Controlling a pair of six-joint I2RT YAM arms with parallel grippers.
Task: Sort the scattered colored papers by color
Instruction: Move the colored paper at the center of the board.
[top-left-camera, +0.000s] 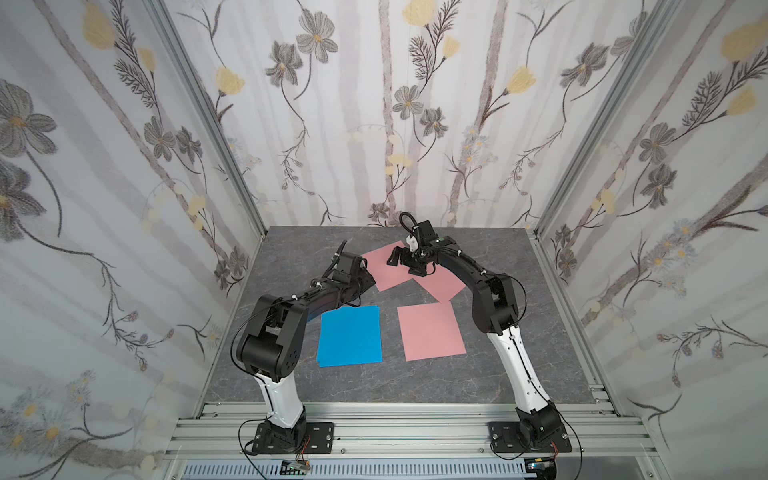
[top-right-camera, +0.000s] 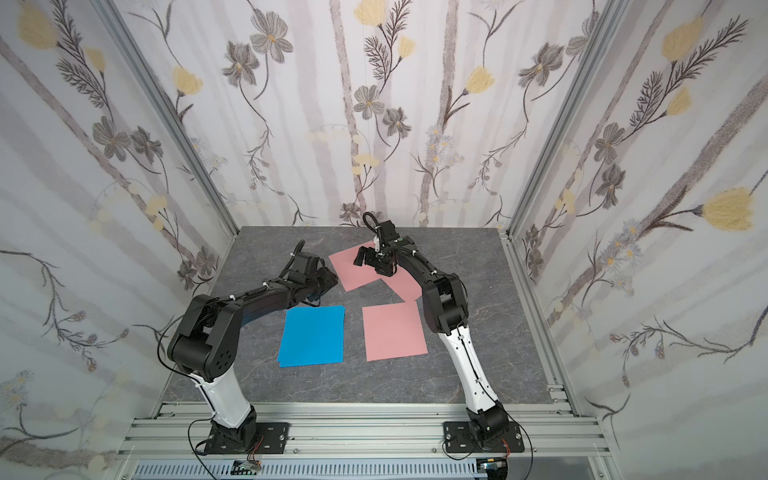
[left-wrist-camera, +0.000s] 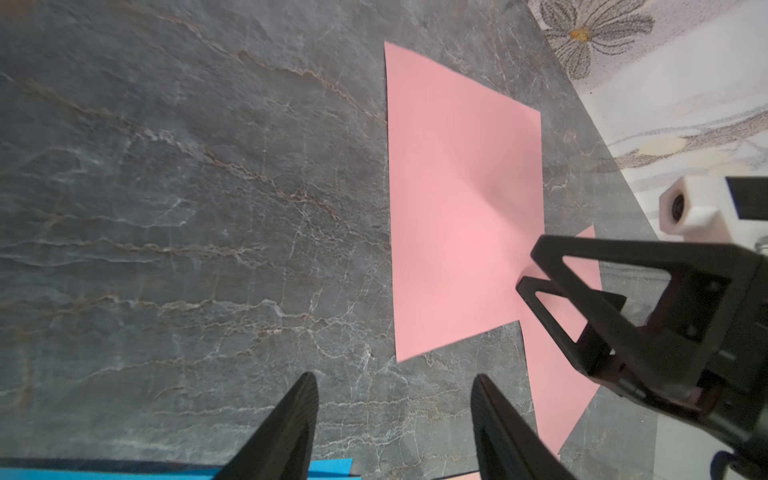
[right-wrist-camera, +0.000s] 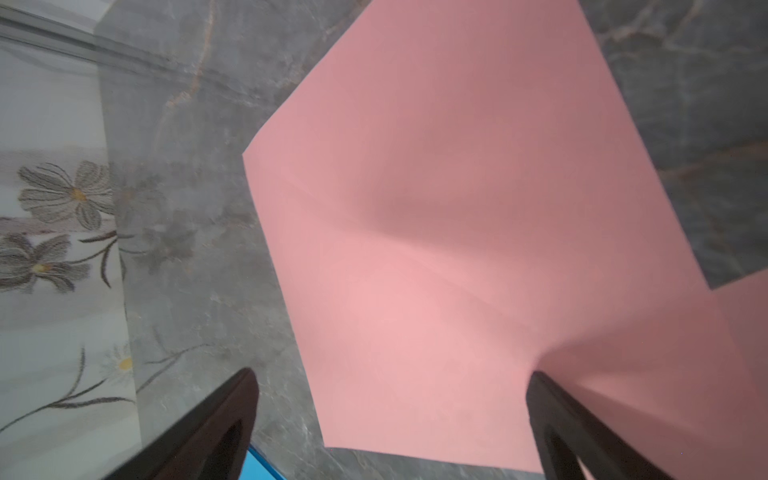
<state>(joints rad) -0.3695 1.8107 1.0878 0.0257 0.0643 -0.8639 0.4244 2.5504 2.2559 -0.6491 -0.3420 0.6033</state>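
Blue papers (top-left-camera: 350, 336) (top-right-camera: 312, 336) lie stacked at front centre, and a pink paper (top-left-camera: 430, 330) (top-right-camera: 394, 330) lies to their right. Two more pink papers overlap at the back: one (top-left-camera: 384, 272) (left-wrist-camera: 461, 208) (right-wrist-camera: 415, 311) lies partly over the other (top-left-camera: 446, 286) (left-wrist-camera: 552, 374). My right gripper (top-left-camera: 405, 264) (top-right-camera: 372, 264) (right-wrist-camera: 392, 376) (left-wrist-camera: 528, 268) is wide open, low over the upper back sheet. One fingertip (right-wrist-camera: 538, 380) touches the sheet, which bulges slightly. My left gripper (top-left-camera: 368, 283) (left-wrist-camera: 394, 380) is open over bare table between the blue stack and the back sheets, and holds nothing.
The grey marble table (top-left-camera: 519, 332) is enclosed by floral walls (top-left-camera: 374, 124) behind and at both sides, with aluminium posts in the back corners. A metal rail (top-left-camera: 395, 428) along the front carries both arm bases. The right arm (top-left-camera: 494, 299) arches over the lower back pink sheet.
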